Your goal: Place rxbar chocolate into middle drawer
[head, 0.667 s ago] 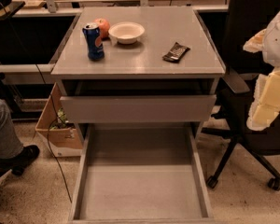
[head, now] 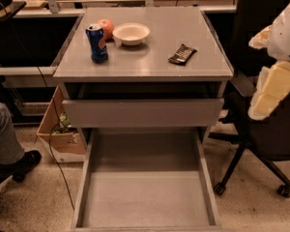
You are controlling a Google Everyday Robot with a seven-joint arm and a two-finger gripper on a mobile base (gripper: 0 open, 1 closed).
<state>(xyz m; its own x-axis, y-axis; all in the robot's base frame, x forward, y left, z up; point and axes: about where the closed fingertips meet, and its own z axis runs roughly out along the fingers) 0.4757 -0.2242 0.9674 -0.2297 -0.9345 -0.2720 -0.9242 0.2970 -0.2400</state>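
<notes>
The rxbar chocolate (head: 182, 54), a dark flat bar, lies on the right part of the grey cabinet top (head: 150, 64). The middle drawer (head: 147, 197) is pulled far out below, and its grey floor holds nothing. My arm shows as white and cream parts at the right edge. Its gripper (head: 269, 94) hangs there, to the right of the cabinet, well apart from the bar and higher than the open drawer. It holds nothing that I can see.
A blue soda can (head: 97, 43), a red apple (head: 106, 28) and a white bowl (head: 131, 34) stand on the left part of the top. A second grey drawer with a tall plain front (head: 142, 112) sits above the open one. A black office chair (head: 261, 144) stands to the right. A cardboard box (head: 58, 129) and a person's leg (head: 5, 139) are to the left.
</notes>
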